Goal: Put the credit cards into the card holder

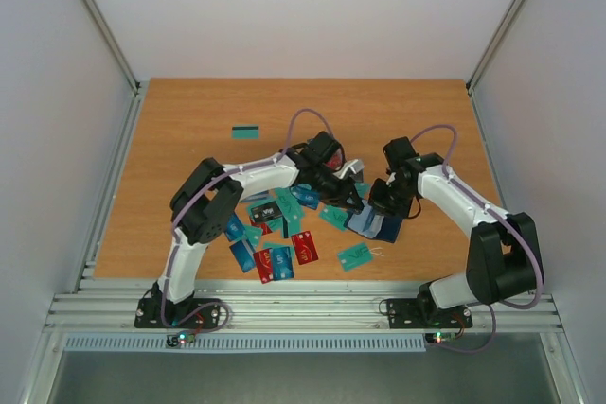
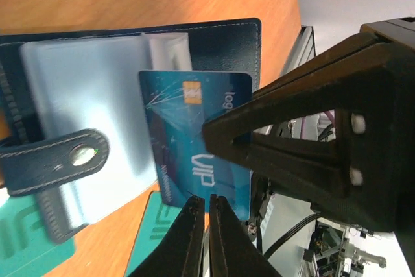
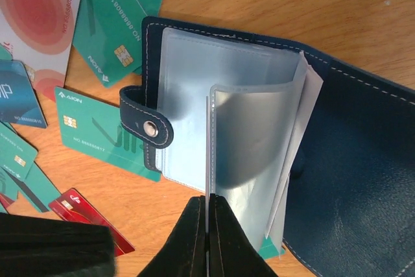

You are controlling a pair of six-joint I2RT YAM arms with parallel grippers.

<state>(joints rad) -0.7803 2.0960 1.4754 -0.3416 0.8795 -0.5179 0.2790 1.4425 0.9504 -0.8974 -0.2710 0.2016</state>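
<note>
Card holder [image 3: 363, 160], a dark navy folding case, lies open on the wooden surface [image 3: 292, 4] between both claws.
Right claw [image 2: 209, 207], clamped on a blue rectangular plastic credit card [image 2: 194, 141], points its long axis at the holder just ahead; left claw [image 3: 207, 204] is shut with no card in it.

Wooden table [image 1: 189, 120], plain white walls [image 1: 312, 7]
</note>
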